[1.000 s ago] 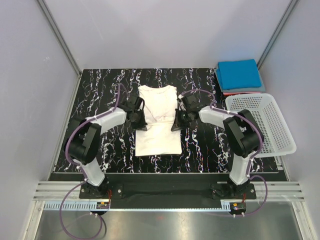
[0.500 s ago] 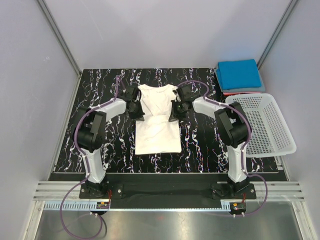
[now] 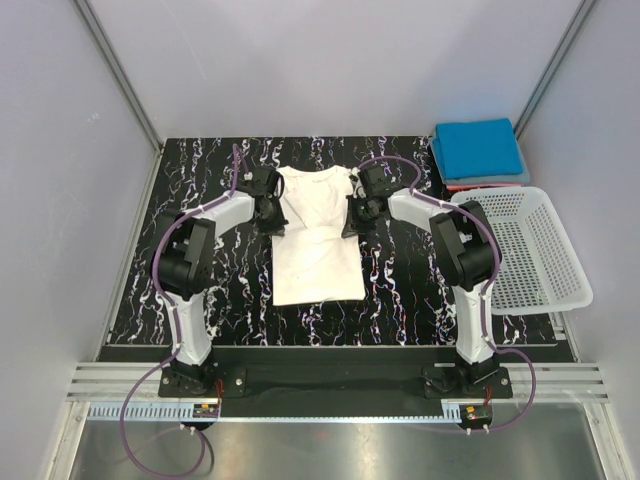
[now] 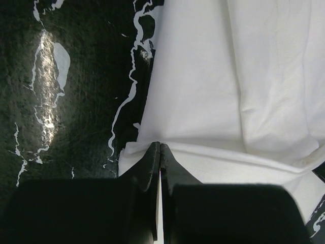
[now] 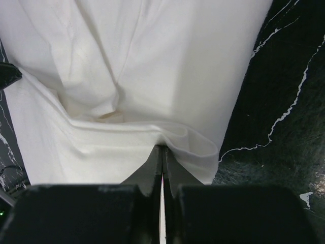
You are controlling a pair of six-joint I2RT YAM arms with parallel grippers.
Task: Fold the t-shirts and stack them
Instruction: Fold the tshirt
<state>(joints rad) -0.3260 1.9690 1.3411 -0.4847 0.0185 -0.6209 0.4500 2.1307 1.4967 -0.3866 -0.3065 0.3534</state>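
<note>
The white t-shirt (image 3: 315, 250) lies lengthwise in the middle of the table (image 3: 200, 190), its sides tucked in so it forms a narrow strip with the hem end folded up to about the middle. I have both arms on its far half: the left gripper (image 4: 160, 147) at the left edge, the right gripper (image 5: 162, 151) at the right edge. In each wrist view the fingers are pressed together, with a folded lip of white cloth pinched between the tips. At the far right corner the blue t-shirt (image 3: 478, 148) sits folded on top of the red t-shirt (image 3: 462, 186) — only a thin red edge shows. Just on the near side of that stack stands the white basket (image 3: 520, 250), well apart from the white shirt.
</note>
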